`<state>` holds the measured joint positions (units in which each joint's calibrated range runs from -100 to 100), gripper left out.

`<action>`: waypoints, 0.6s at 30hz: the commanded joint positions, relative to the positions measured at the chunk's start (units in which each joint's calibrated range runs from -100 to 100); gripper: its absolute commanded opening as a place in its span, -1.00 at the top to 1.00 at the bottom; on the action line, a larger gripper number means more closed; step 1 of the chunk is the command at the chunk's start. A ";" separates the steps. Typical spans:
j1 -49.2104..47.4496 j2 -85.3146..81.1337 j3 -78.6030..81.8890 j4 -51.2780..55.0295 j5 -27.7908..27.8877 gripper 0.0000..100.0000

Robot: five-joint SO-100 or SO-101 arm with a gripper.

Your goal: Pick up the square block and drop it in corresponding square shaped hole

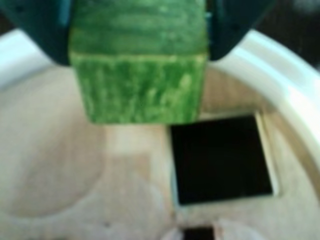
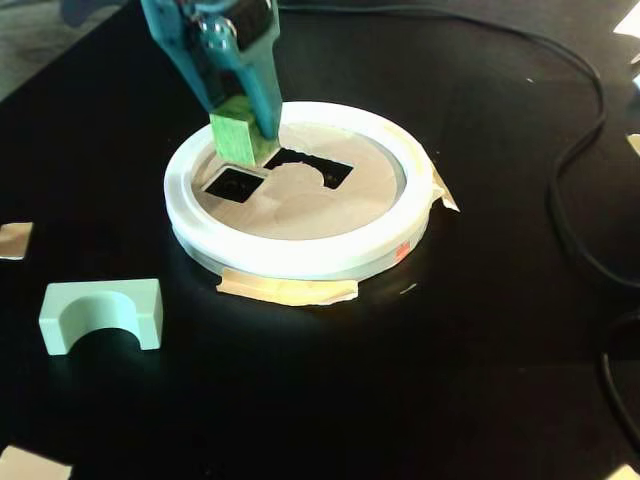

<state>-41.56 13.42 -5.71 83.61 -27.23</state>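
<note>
My gripper [image 1: 138, 52] is shut on a green square block [image 1: 139, 75], one teal finger on each side of it. In the fixed view the gripper [image 2: 243, 125] holds the block [image 2: 236, 139] just above the wooden shape-sorter lid [image 2: 300, 205], inside its white ring [image 2: 300, 255]. The square hole [image 1: 220, 157] is dark; in the wrist view it lies below and to the right of the block. In the fixed view the square hole [image 2: 233, 184] is just below the block. A second, arch-shaped hole [image 2: 312, 167] lies to its right.
A pale green arch block [image 2: 102, 312] stands on the black table at the left. Tape pieces [image 2: 287, 290] hold the ring down. A black cable [image 2: 570, 160] runs along the right side. Small pale scraps [image 2: 14, 240] lie at the left edge.
</note>
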 commanded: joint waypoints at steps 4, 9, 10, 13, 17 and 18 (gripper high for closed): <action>-1.39 -5.22 13.45 -15.62 0.10 0.27; -6.13 -4.96 14.64 -17.83 -0.39 0.25; -6.38 -4.96 14.64 -17.83 -0.44 0.25; -6.63 -4.96 14.64 -17.83 -0.44 0.25; -6.63 -4.87 14.73 -17.83 -0.44 0.25; -6.63 -4.87 14.91 -17.83 -0.44 0.25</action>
<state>-47.45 13.24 9.13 67.22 -27.23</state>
